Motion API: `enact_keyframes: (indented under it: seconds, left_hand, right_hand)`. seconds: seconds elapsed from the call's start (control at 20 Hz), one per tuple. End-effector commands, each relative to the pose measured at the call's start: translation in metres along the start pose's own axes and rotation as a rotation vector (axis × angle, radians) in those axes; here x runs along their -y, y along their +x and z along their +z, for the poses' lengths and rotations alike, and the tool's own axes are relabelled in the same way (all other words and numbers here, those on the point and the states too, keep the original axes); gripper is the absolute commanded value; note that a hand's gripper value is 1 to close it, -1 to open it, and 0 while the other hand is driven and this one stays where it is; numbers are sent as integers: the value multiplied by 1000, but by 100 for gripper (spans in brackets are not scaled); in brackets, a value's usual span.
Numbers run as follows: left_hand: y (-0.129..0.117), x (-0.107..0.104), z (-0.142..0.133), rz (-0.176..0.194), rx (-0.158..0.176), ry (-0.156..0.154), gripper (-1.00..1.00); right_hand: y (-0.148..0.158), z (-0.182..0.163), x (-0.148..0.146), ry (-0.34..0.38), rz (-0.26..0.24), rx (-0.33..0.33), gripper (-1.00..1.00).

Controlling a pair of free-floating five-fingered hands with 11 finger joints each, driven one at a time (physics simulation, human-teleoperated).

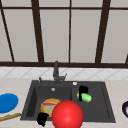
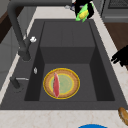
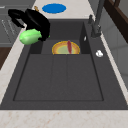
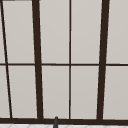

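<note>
My right hand (image 1: pixel 83 91) is curled around the green vegetable (image 1: pixel 86 97) above the right part of the sink (image 1: pixel 107 110), and I judge it light, firm and a little slippery, so the thick middle is best to hold.

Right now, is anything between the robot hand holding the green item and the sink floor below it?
Nothing visible. The right robot hand grips the green, corn-like item above the bare right sink section.

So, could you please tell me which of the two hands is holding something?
The right hand, over the sink's right basin, is curled round a green item; the left hand holds nothing.
</note>
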Motion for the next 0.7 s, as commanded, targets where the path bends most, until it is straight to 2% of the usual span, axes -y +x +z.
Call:
enact_keyframes:
  seconds: [0.0,0.65]
  left_hand:
    - [0,0,0,0,0,0,0]
    - [0,0,0,0,0,0,0]
  right_hand:
    - [30,7,-4,21,11,-6,100]
    - [131,37,-22,29,5,6,100]
